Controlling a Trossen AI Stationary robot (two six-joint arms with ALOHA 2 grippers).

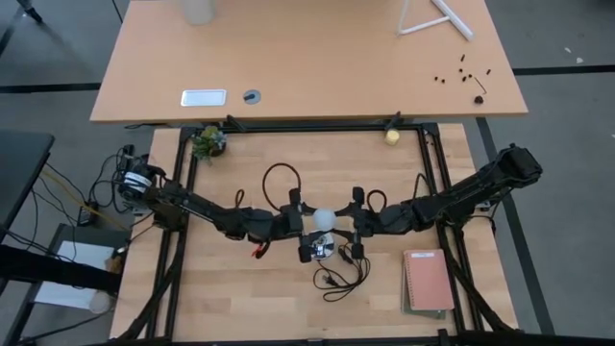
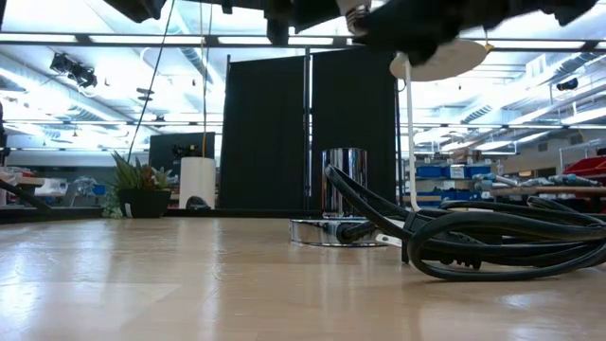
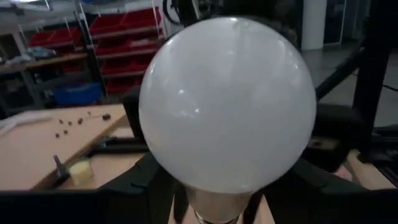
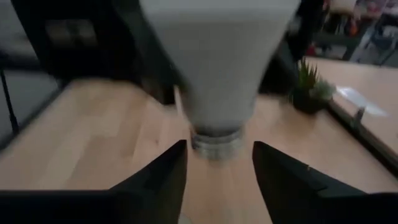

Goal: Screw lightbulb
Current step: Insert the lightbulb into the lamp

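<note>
The white lightbulb (image 1: 325, 218) hangs above the table's middle, globe up and silvery screw base (image 4: 214, 140) down. My left gripper (image 1: 309, 223) comes from the left and is shut on it; the globe (image 3: 227, 102) fills its wrist view. My right gripper (image 1: 342, 225) faces it from the right, open, with its fingers (image 4: 158, 180) standing either side of the screw base and a gap showing. The chrome socket (image 2: 341, 204) stands on its round base on the table, just nearer than the bulb (image 2: 440, 59), with its black cord (image 2: 492, 242) coiled beside it. My left gripper holds the bulb low down, where the globe narrows to the neck (image 3: 214, 202), between its two fingers. The fingers come in level from the table's left. The bulb sits upright in the hold, lifted clear of table and socket.
A pink notebook (image 1: 428, 279) lies at the near right. A small potted plant (image 1: 208, 141) and a yellowish ball (image 1: 392, 136) sit at the far edge by the black frame rail. A second table (image 1: 307, 67) lies beyond.
</note>
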